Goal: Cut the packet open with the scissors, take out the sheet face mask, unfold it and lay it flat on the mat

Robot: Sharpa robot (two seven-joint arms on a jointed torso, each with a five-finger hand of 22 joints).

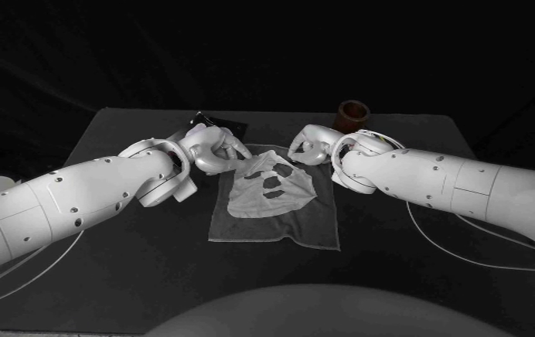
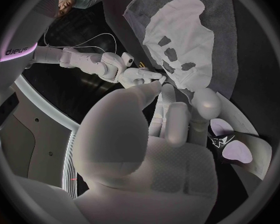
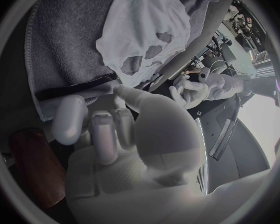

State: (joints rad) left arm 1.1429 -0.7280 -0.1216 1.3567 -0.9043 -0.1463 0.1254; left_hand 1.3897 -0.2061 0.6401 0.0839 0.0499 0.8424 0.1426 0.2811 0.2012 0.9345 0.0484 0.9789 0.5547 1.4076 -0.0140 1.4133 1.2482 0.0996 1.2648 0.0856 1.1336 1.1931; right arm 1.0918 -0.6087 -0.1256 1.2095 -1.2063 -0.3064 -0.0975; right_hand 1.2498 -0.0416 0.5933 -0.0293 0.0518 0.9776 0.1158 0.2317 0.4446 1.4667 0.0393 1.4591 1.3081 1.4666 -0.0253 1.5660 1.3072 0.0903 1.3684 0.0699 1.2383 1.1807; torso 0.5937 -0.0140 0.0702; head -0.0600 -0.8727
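Note:
The white sheet face mask (image 1: 273, 185) lies unfolded on the grey mat (image 1: 279, 229), its eye and mouth holes showing. My left hand (image 1: 214, 151) is at the mask's far left corner. In the left wrist view its thumb and fingertips (image 2: 160, 87) close together on the mask's edge (image 2: 177, 50). My right hand (image 1: 311, 147) is at the far right corner, with its thumb against the mask's rim (image 3: 140, 40). The dark packet (image 1: 221, 124) lies just behind the left hand. The pale handles of the scissors (image 2: 230, 147) show beside that hand.
A brown cup (image 1: 352, 114) stands at the back of the table behind my right hand, also seen as a brown cup (image 3: 34, 169) in the right wrist view. The near edge of the mat is bare. Cables trail off both arms over the black table (image 1: 134, 260).

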